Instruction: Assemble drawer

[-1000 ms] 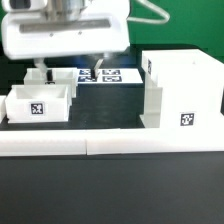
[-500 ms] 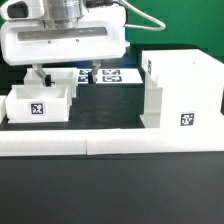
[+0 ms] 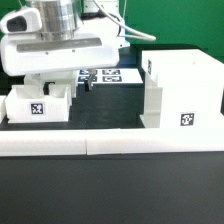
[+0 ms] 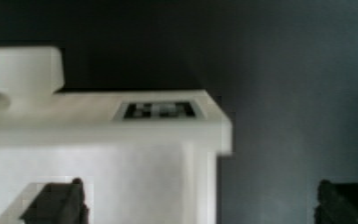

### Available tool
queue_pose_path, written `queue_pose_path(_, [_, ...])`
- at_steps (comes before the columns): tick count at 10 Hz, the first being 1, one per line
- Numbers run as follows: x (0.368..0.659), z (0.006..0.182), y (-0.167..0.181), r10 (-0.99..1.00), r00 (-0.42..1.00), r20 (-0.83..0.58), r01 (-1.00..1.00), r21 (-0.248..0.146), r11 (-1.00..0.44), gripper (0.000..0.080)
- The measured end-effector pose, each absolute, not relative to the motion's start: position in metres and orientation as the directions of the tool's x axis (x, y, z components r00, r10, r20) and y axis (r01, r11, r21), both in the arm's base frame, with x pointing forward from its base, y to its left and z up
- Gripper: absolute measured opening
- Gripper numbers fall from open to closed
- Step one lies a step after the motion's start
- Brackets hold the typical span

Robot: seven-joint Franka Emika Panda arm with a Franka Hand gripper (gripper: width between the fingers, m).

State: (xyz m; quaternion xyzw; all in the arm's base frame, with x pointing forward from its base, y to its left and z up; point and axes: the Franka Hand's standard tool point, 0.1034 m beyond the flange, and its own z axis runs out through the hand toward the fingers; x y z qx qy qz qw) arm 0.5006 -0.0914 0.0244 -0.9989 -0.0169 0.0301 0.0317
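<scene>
The tall white housing (image 3: 182, 88) stands at the exterior view's right with a tag on its front. A small open-top tray (image 3: 38, 104) with a tag sits at the left. A second tray behind it is mostly hidden by the gripper body. My gripper (image 3: 62, 86) hangs over the trays, open and empty. In the wrist view a white tray (image 4: 105, 140) with a tag and a knob lies below the gripper (image 4: 201, 200). One dark finger (image 4: 51, 200) is over the tray and the other is over the dark table.
The long low white border wall (image 3: 110, 145) runs along the front. The marker board (image 3: 108, 75) lies flat behind, between the trays and the housing. Dark table shows between tray and housing.
The gripper has moved down above the trays. The parts have not moved.
</scene>
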Motion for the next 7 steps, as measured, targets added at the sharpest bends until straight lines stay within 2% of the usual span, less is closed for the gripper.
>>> queue_pose_path(4, [0.498,0.008,-0.093,0.036,0.998,-0.055,0.033,-0.048,-0.998,0.0649])
queue_pose_path(7, [0.496,0.007,-0.092,0.036,0.998,-0.059,0.034,-0.048,-0.998,0.0649])
